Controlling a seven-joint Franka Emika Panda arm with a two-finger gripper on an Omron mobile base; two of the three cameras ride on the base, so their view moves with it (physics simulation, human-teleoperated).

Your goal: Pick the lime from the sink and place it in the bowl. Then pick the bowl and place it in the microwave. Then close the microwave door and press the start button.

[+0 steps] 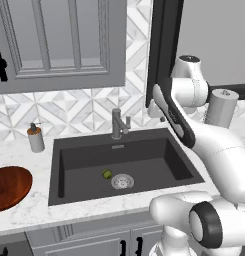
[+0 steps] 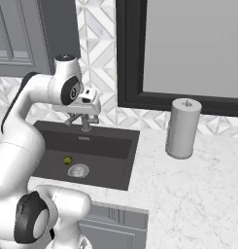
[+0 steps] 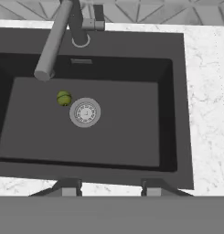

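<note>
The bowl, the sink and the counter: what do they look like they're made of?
The bowl looks like polished wood: reddish-brown with visible grain streaks. The sink seems a matte dark grey composite or stone, flat and unreflective, though coated metal is possible. Its drain looks like shiny metal. The counter appears to be white marble, from its faint grey veining.

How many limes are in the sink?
1. The lime lies on the floor of the sink, right beside the round drain, under the faucet. The hand view shows the whole sink floor, so none is hidden there.
</note>
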